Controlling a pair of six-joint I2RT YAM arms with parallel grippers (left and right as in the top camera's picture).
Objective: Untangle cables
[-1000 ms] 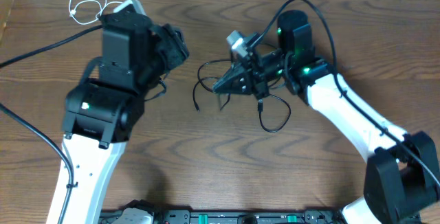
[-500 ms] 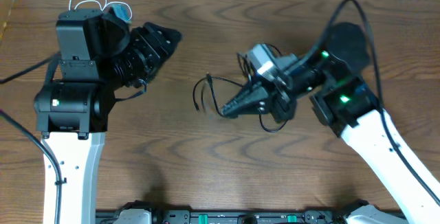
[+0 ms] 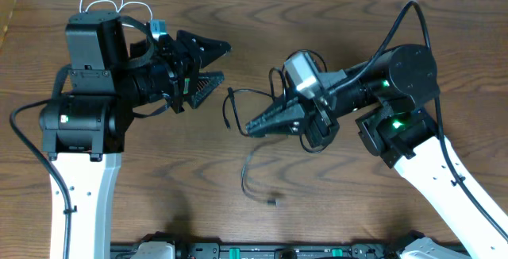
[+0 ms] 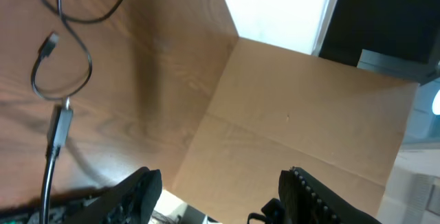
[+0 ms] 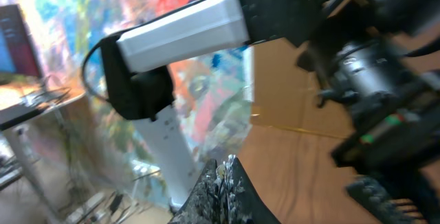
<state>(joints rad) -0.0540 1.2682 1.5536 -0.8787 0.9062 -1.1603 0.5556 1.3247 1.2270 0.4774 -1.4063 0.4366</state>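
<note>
Black cables point(image 3: 235, 98) lie tangled at the table's middle, with more loops under my right arm point(image 3: 311, 143). My right gripper point(image 3: 249, 127) is shut, raised and pointing left, seemingly pinching a thin black cable; a faint strand point(image 3: 246, 173) trails from it to a plug point(image 3: 274, 203). In the right wrist view the closed fingertips point(image 5: 225, 163) are in focus. My left gripper point(image 3: 213, 67) is open and empty, left of the tangle. The left wrist view shows its spread fingers point(image 4: 218, 191) and a black cable loop with plugs point(image 4: 60, 81). A white cable point(image 3: 103, 0) lies at the far left.
Thick black robot-base wires run at the left edge point(image 3: 32, 144) and arc over the right arm point(image 3: 413, 13). A cardboard wall point(image 4: 302, 114) stands beyond the table's end. A rail of equipment point(image 3: 262, 251) lines the front edge.
My left gripper has swung right toward the tangle. My right gripper has lifted and turned; a thin strand with a plug now trails below it.
</note>
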